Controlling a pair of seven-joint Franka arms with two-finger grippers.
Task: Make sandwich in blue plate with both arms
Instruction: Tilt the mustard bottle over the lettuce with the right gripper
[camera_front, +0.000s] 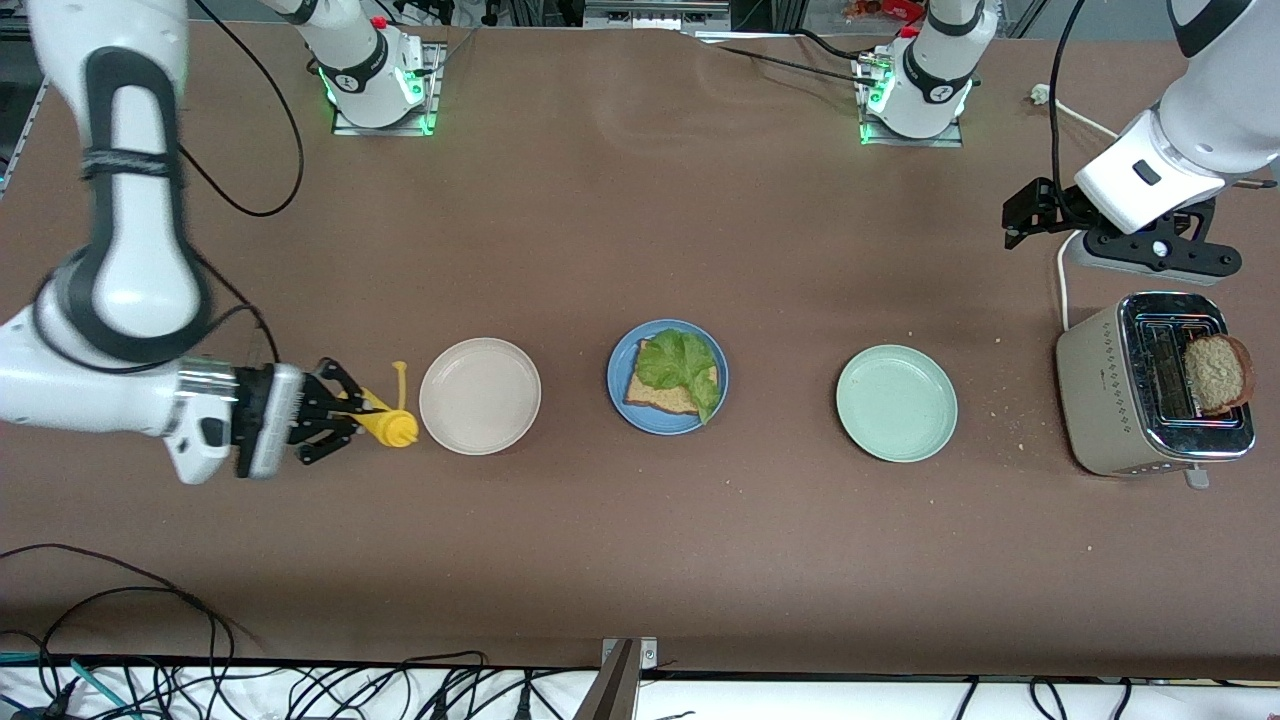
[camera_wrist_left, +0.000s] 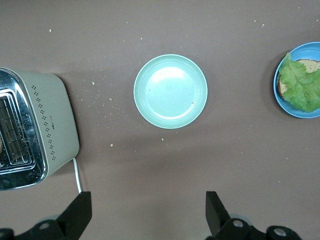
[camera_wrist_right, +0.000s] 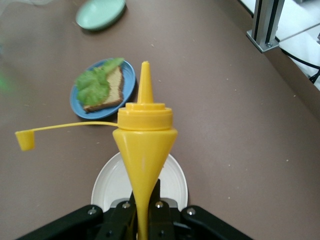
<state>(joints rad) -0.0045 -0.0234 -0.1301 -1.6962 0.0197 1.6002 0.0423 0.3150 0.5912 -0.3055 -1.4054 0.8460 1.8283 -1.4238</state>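
Observation:
The blue plate (camera_front: 620, 385) sits mid-table and carries one brown bread slice (camera_front: 660, 398) topped with a green lettuce leaf (camera_front: 682, 362). My right gripper (camera_front: 345, 410) is shut on a yellow squeeze bottle (camera_front: 392, 428), pinching its body flat. The nozzle points over the beige plate (camera_front: 480, 395), and the bottle's cap (camera_wrist_right: 24, 140) dangles off on its tether. In the right wrist view the bottle (camera_wrist_right: 145, 135) fills the centre, with the blue plate (camera_wrist_right: 129, 80) further along. My left gripper (camera_front: 1030, 215) hangs open and holds nothing, over the table by the toaster (camera_front: 1100, 400).
A second brown bread slice (camera_front: 1215, 373) sticks out of the toaster's slot. A pale green plate (camera_front: 897, 402) lies between the blue plate and the toaster. A white cord with its plug lies near the left gripper. Crumbs dot the table around the toaster.

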